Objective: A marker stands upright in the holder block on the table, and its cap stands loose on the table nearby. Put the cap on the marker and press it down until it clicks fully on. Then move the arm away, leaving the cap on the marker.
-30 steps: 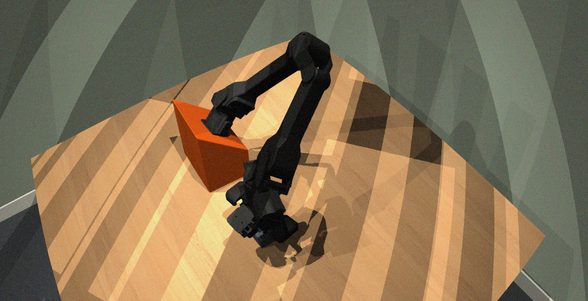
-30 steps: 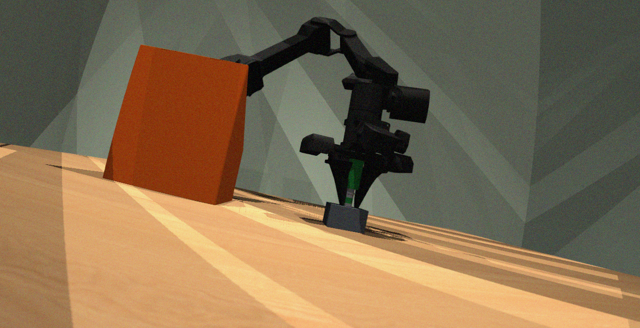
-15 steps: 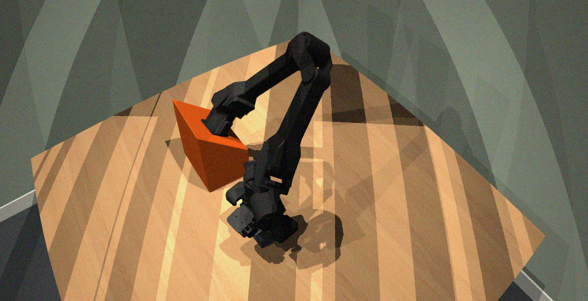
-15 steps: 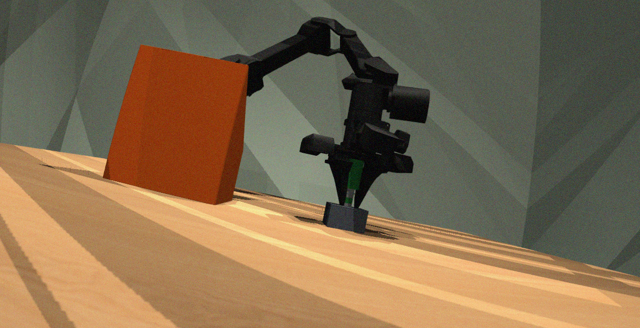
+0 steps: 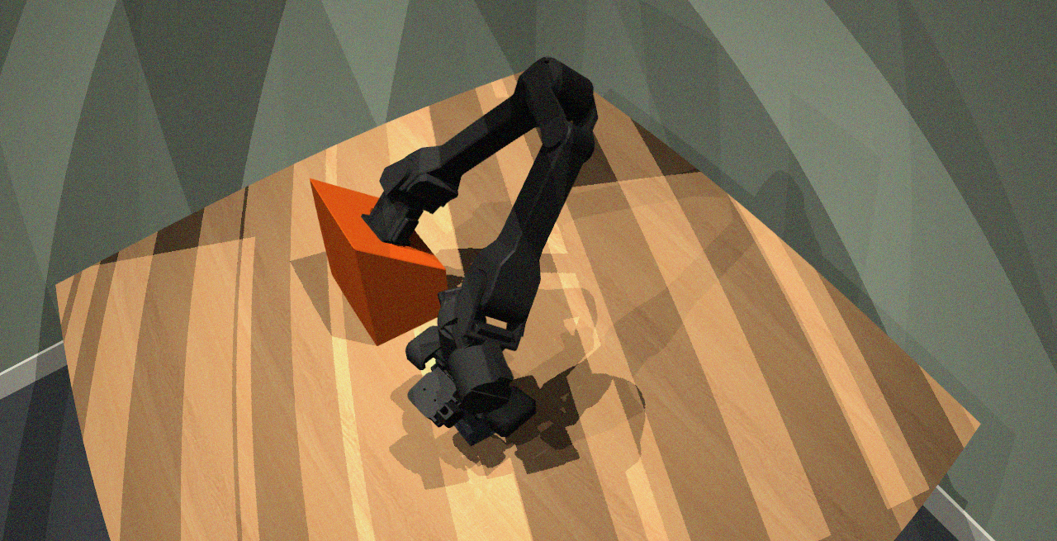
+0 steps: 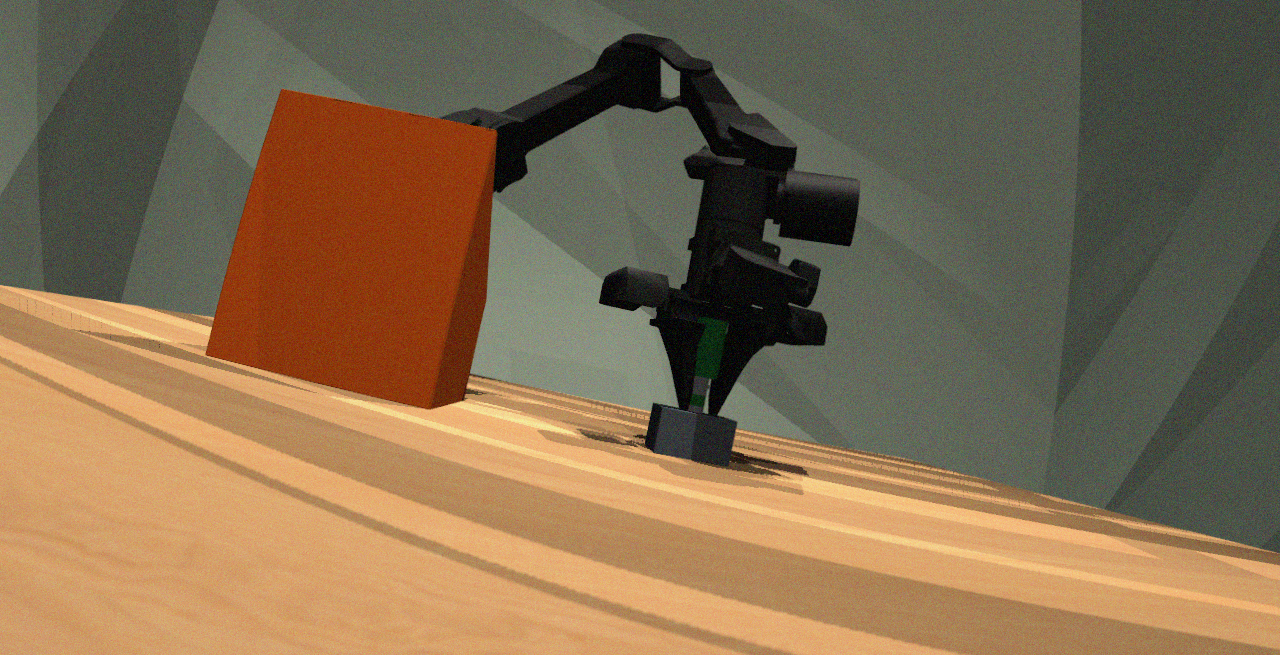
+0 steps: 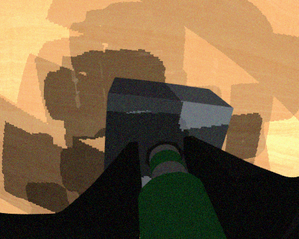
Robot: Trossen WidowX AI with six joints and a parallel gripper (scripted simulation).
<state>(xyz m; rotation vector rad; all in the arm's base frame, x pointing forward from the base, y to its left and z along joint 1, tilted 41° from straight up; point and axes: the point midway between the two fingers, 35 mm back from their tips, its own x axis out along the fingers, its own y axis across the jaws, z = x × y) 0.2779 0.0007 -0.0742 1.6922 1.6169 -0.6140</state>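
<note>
The dark blue-grey holder block (image 5: 472, 433) (image 6: 682, 436) (image 7: 136, 104) sits on the table. The marker (image 6: 700, 389) (image 7: 169, 168) stands in it; a short grey stretch with a green band shows above the block. The green cap (image 6: 711, 348) (image 7: 176, 207) is over the marker's upper end, in line with it. My gripper (image 6: 701, 410) (image 7: 161, 147) is shut on the cap, with a black finger on each side. Its fingertips reach down beside the marker, close to the block's top. The arm hides the cap and marker in the top view.
A tall orange block (image 5: 406, 301) (image 6: 358, 248) stands on the striped wooden table (image 5: 169, 419) (image 6: 268, 526), beside the arm's base and left of the gripper in the exterior view. Dark shadows of the arm lie around the holder block.
</note>
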